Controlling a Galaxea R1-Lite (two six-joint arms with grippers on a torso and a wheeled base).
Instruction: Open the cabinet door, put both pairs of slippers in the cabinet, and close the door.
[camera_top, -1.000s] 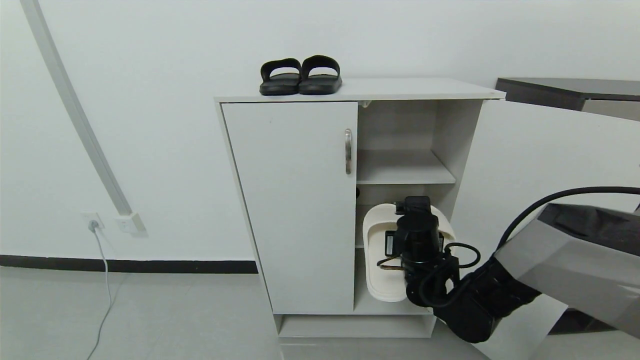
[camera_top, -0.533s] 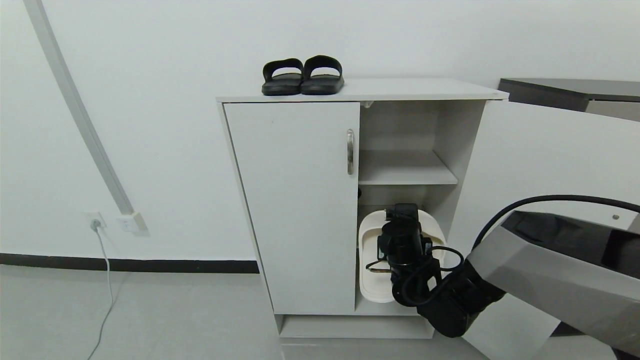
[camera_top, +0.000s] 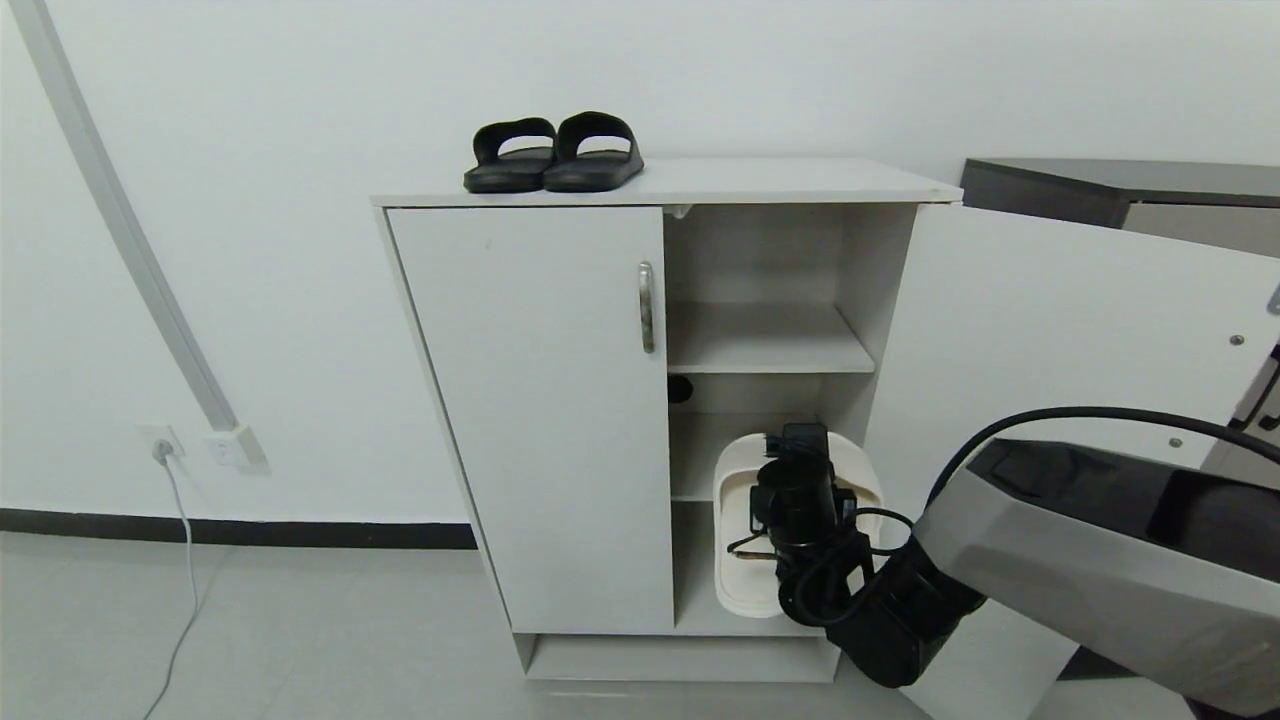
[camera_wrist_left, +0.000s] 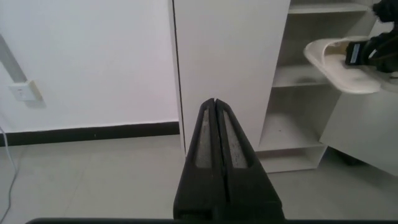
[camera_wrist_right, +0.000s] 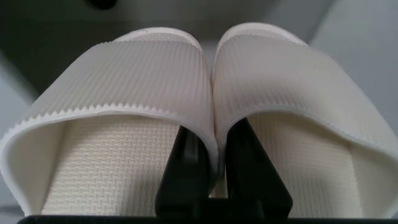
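While your right gripper (camera_top: 793, 462) is clamping cream ribbed rubber slippers (camera_top: 737, 525) at the white wooden cabinet's (camera_top: 530, 400) open right side, your left gripper (camera_wrist_left: 214, 121) pressed together.

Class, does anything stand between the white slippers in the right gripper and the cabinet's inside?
Nothing visible does. The right door is open, and the white slippers, held by the right gripper, are at the open lower part of the cabinet.

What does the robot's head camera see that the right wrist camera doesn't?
Head camera: the black slippers on the cabinet top, the closed door with its handle, and the open door. Right wrist camera: the ribbed straps up close, pinched together between the fingers of the right gripper. Both: the white slippers.
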